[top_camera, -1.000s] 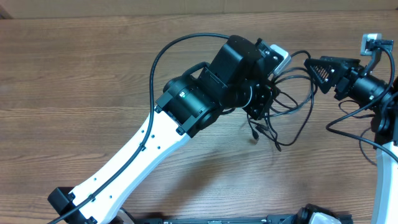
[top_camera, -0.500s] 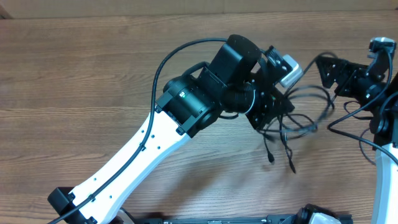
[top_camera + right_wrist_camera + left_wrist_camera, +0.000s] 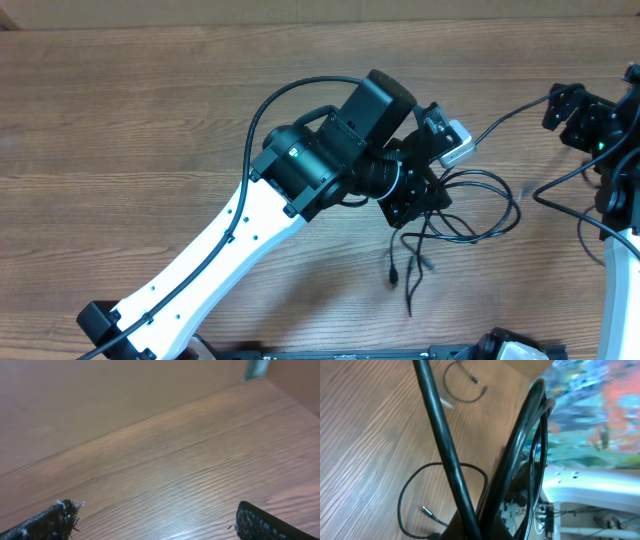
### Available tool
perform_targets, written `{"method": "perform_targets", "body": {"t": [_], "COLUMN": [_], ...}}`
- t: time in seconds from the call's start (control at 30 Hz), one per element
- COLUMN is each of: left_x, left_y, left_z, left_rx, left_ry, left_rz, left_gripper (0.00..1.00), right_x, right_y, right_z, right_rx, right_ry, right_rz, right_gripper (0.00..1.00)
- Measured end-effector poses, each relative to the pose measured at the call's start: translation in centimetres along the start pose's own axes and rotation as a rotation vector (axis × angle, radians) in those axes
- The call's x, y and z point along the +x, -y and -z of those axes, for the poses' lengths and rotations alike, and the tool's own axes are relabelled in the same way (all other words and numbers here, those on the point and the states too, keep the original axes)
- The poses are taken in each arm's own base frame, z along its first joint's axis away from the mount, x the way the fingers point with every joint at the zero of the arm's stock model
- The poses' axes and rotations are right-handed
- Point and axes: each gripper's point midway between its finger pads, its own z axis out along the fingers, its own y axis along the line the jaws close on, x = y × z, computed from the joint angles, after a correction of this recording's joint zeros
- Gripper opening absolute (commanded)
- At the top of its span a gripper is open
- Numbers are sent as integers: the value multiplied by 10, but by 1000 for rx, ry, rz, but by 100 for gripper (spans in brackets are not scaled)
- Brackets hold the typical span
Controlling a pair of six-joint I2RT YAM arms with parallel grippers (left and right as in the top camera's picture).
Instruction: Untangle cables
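One top view, two wrist views.
Overhead looks straight down on the brown wood-grain desk (image 3: 120, 120); both wrist cameras view that desk at a slant from well above, the left past thin black cables (image 3: 400, 502).

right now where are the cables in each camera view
overhead: cables loop and dangle right of centre, reaching into the lower half.
left wrist: cables show as a thin loop with a silver-tipped plug at lower left, and another loop at the top.
right wrist: not in it.
shared landmark: the wooden table, seen in all three views.
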Motion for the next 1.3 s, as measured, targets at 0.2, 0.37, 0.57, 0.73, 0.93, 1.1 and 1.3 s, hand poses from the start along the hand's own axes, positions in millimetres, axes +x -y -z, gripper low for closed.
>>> {"method": "perform_targets", "body": {"t": [0.2, 0.37, 0.57, 0.73, 0.93, 1.1, 1.3], "left_x": [5, 5, 1, -6, -19, -30, -46], "left_y": [-15, -27, -46, -62, -96, -122, -108], "left_z": [1, 2, 6, 12, 33, 55, 51], "left_rx": [-87, -160, -271, -365, -452, -470, -373], "left_ry": [-20, -18, 8, 58, 181, 284, 327], "left_rz": [10, 13, 81, 189, 407, 545, 539], "left_gripper": [4, 4, 4, 4, 4, 4, 4], "right_x": [0, 17, 42, 58, 68, 65, 60], "right_y": [5, -10, -40, -61, -87, -108, -122], "right_z": [0, 1, 9, 20, 37, 52, 65], "right_rx": [26, -68, -250, -378, -549, -700, -819], "right_ry": [0, -75, -188, -273, -331, -338, -327], "right_rz": [-1, -14, -50, -86, -101, -109, -107], "right_gripper": [100, 100, 100, 100, 100, 100, 100]}}
